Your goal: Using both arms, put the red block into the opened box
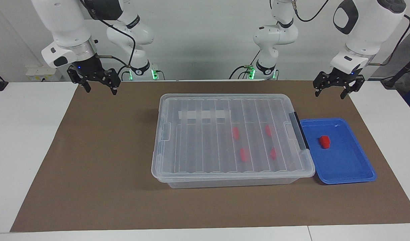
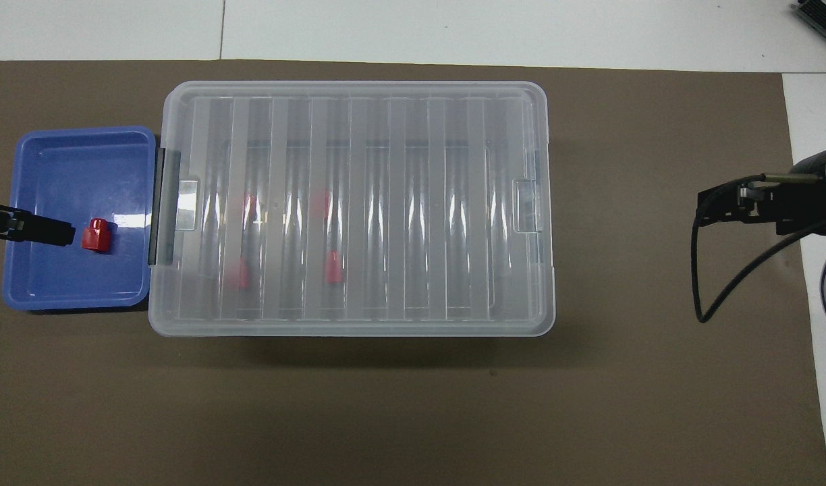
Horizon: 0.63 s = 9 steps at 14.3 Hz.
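Note:
One red block (image 1: 324, 141) (image 2: 96, 235) lies in the shallow blue tray (image 1: 355, 167) (image 2: 48, 169), apart from both grippers. The box (image 1: 225, 180) (image 2: 359, 327), a clear bin, stands mid-mat with its ribbed lid (image 1: 198, 150) lying flat on top. Several more red blocks (image 1: 235, 133) show blurred through the lid. My left gripper (image 1: 329, 95) (image 2: 62, 233) hangs open and empty in the air at the left arm's end, over the mat's edge by the tray. At the right arm's end my right gripper (image 1: 101, 91) (image 2: 717, 204) hangs open, empty, high over the mat.
A brown mat (image 1: 101, 174) covers the white table. The blue tray sits tight against the box's end with the black handle (image 1: 300, 130). White glare streaks the lid. A black cable (image 2: 723, 283) loops down from the right wrist.

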Motion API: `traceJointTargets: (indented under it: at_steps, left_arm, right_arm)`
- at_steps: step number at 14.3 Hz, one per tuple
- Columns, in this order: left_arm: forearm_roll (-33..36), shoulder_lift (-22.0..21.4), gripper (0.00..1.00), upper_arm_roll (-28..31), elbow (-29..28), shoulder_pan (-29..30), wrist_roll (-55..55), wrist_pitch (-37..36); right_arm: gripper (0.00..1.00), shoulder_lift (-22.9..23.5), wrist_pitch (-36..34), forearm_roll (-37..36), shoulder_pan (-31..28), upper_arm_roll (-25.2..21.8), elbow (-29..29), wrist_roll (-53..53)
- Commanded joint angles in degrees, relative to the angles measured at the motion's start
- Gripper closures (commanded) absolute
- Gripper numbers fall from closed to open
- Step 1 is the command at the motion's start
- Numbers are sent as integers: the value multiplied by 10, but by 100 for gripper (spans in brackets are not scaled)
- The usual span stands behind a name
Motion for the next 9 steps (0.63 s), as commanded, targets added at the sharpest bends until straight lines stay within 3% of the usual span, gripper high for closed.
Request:
traceJointTargets:
  at_steps: [1,7,9]
  left_arm:
    - [-7,-13,0,2,-12,0,-4,-4]
    - [-7,-13,0,2,-12,0,-5,-4]
    - [-7,-13,0,2,-13,0,-4,-4]
  right_arm:
    - [0,-14,4,-1,-7,4,-15,6]
    - [0,-14,8,3,-8,3,-21,3]
    - [0,-15,43,4,-2,3,-32,10]
